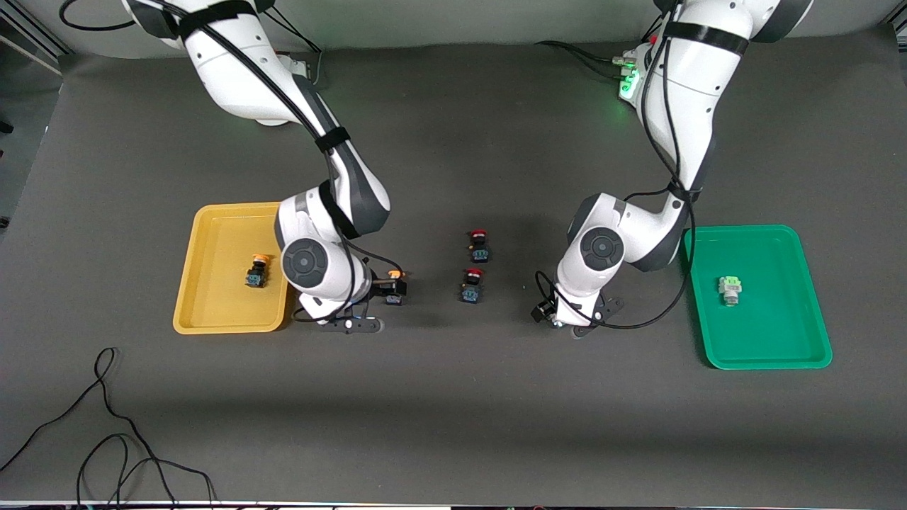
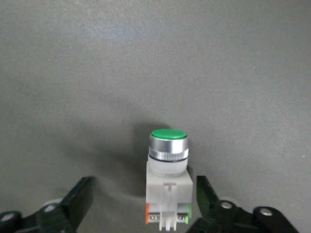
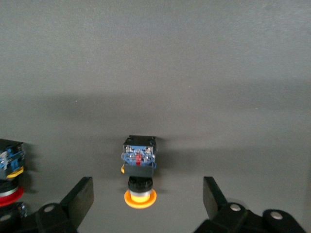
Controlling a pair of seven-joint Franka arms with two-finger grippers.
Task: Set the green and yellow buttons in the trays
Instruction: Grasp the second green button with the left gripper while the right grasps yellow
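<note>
Front view, L gripper [image 2: 143, 201] open round green button [image 2: 167, 182], R gripper [image 3: 148, 199] open.

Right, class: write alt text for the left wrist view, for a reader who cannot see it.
A green button with a silver collar on a white body lies on the dark grey table, between the open black fingers of the left gripper, which do not touch it.
</note>
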